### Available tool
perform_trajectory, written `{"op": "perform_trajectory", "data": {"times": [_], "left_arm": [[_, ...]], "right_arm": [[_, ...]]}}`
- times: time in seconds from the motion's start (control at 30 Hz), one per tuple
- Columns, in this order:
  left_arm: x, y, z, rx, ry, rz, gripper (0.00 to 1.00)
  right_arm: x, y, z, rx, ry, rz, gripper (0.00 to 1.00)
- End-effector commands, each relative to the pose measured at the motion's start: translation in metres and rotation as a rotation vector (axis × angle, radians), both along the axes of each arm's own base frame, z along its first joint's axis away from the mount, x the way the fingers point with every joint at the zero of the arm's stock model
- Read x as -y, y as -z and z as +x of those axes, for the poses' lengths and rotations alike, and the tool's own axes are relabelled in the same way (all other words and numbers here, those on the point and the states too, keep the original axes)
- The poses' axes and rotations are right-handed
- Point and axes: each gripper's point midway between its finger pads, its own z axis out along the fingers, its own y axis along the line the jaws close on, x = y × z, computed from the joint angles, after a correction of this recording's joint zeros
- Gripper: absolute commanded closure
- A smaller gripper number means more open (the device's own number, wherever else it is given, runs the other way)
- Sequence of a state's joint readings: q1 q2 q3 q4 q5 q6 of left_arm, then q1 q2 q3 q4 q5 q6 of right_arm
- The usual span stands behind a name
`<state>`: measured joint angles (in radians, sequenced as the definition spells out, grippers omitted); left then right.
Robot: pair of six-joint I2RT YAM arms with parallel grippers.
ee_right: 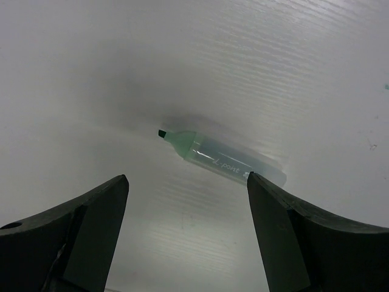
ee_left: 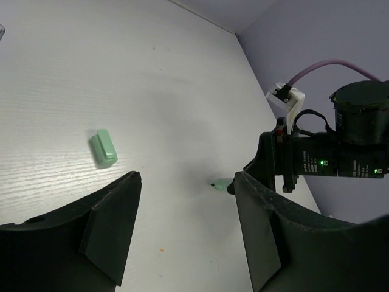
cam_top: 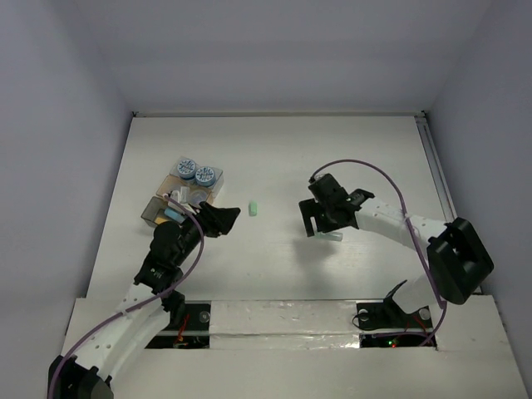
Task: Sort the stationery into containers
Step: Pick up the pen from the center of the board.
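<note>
An uncapped green highlighter (ee_right: pixel 222 159) lies flat on the white table, its tip pointing left. My right gripper (ee_right: pixel 187 176) hovers just above it, open, with nothing between its fingers. From above, the right gripper (cam_top: pixel 322 226) is at centre right with the highlighter (cam_top: pixel 332 237) under it. A small green cap (cam_top: pixel 254 207) lies alone mid-table. My left gripper (cam_top: pixel 229 220) stands open and empty to the left of the cap (ee_left: pixel 104 148). Three see-through containers sit at the left: one (cam_top: pixel 172 183) holds round blue tubs (cam_top: pixel 186 168), another holds a blue stick (cam_top: pixel 173 214).
In the left wrist view the highlighter's tip (ee_left: pixel 220 182) peeks out beside my left fingertip (ee_left: pixel 243 182), with the right arm's black wrist (ee_left: pixel 316 161) behind it. White walls enclose the table on three sides, and a rail (cam_top: pixel 434 158) runs along the right edge.
</note>
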<state>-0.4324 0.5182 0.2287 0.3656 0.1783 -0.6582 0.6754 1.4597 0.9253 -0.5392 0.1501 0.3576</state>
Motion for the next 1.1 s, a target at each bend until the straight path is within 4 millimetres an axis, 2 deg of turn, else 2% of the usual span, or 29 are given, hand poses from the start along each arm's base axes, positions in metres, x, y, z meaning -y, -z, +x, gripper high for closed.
{"op": "perform_trajectory", "data": {"times": [0.0,0.07,0.1,0.2,0.37,0.57,0.7,0.77,0.8,0.87,0.9,0.93,1.0,1.07], "left_arm": [[0.003,-0.02,0.0,0.068,0.017,-0.013,0.41],[0.004,-0.018,0.0,0.065,0.018,-0.013,0.41],[0.004,-0.018,0.0,0.067,0.018,-0.015,0.41],[0.004,-0.019,-0.001,0.071,0.02,-0.017,0.41],[0.006,-0.022,-0.002,0.081,0.034,-0.021,0.41],[0.007,-0.02,-0.004,0.084,0.046,-0.023,0.41],[0.007,-0.021,-0.006,0.088,0.052,-0.025,0.41],[0.007,-0.021,-0.006,0.09,0.054,-0.025,0.41],[0.007,-0.02,-0.006,0.089,0.054,-0.023,0.42],[0.008,-0.02,-0.006,0.088,0.058,-0.023,0.42],[0.009,-0.02,-0.006,0.089,0.063,-0.022,0.43],[0.01,-0.02,-0.007,0.089,0.07,-0.022,0.47],[0.016,-0.018,-0.01,0.084,0.106,-0.021,0.49],[0.021,-0.017,-0.011,0.082,0.135,-0.02,0.51]], "right_arm": [[0.006,-0.02,-0.001,-0.013,-0.033,-0.061,0.15],[0.009,-0.018,-0.001,-0.026,-0.066,-0.096,0.14],[0.011,-0.009,-0.004,-0.063,-0.083,-0.129,0.13],[0.002,0.004,-0.007,-0.124,-0.151,-0.124,0.12],[0.008,0.013,0.009,-0.148,-0.151,-0.145,0.11],[0.005,0.038,0.012,-0.216,-0.195,-0.155,0.15],[0.004,0.047,0.014,-0.241,-0.18,-0.145,0.45],[0.0,0.047,0.012,-0.248,-0.183,-0.117,0.53],[-0.007,0.046,0.01,-0.256,-0.195,-0.078,0.62],[-0.01,0.046,0.007,-0.261,-0.194,-0.057,0.71],[-0.013,0.045,0.007,-0.254,-0.2,-0.038,0.78],[-0.015,0.043,0.007,-0.251,-0.202,-0.025,0.82],[-0.022,0.043,0.01,-0.231,-0.194,0.016,0.89],[-0.031,0.038,0.016,-0.208,-0.156,0.062,0.9]]}}
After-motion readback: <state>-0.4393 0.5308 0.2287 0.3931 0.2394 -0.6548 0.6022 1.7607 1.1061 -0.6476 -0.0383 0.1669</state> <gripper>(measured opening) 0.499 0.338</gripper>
